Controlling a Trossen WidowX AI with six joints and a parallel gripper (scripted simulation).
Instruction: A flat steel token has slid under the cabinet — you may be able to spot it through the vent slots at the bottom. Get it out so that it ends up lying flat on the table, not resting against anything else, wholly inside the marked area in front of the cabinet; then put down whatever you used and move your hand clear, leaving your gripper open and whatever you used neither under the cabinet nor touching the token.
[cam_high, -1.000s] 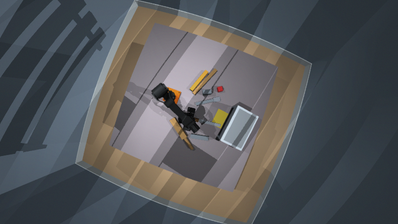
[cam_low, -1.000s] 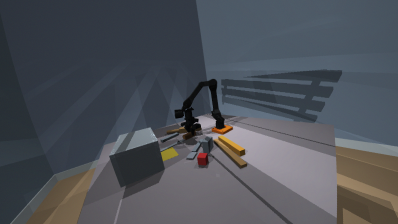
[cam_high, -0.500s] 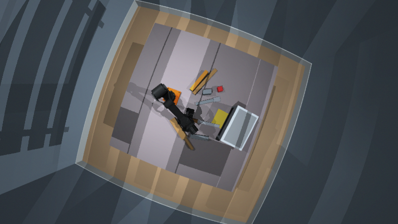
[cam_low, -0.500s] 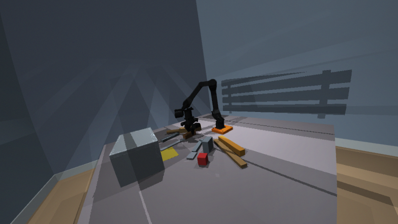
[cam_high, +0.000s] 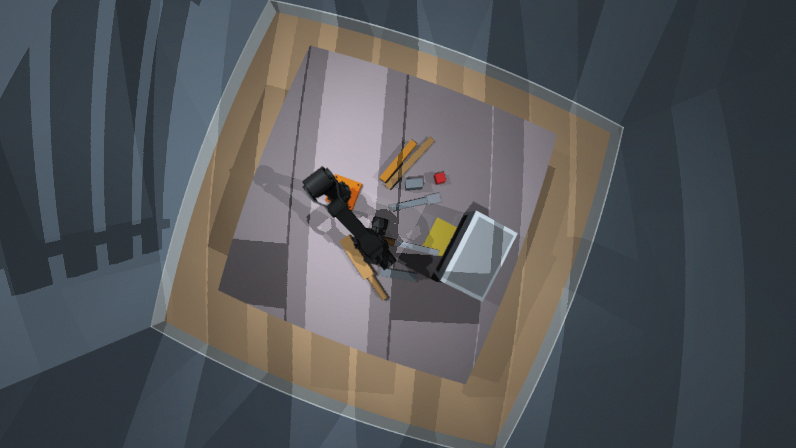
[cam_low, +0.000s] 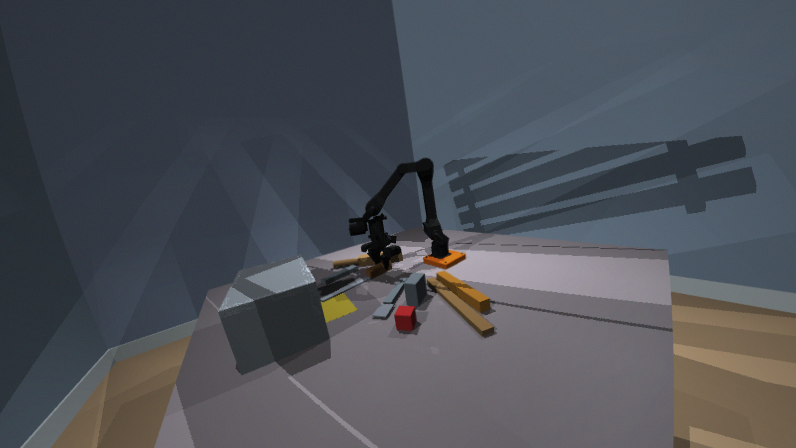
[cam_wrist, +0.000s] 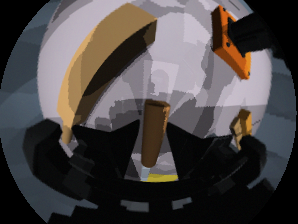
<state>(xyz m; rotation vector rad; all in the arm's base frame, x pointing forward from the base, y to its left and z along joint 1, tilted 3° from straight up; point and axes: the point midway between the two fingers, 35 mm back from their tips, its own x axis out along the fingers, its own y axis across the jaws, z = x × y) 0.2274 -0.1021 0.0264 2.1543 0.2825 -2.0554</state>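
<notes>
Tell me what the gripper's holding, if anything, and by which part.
The tool with the pale blade, it seems: the gripper is closed around its brown handle.

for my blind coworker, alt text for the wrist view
A brown handle with a pale blade is held between the black fingers of the end effector; a yellow patch shows below, a tan wooden piece upper left, an orange base plate upper right.
</notes>
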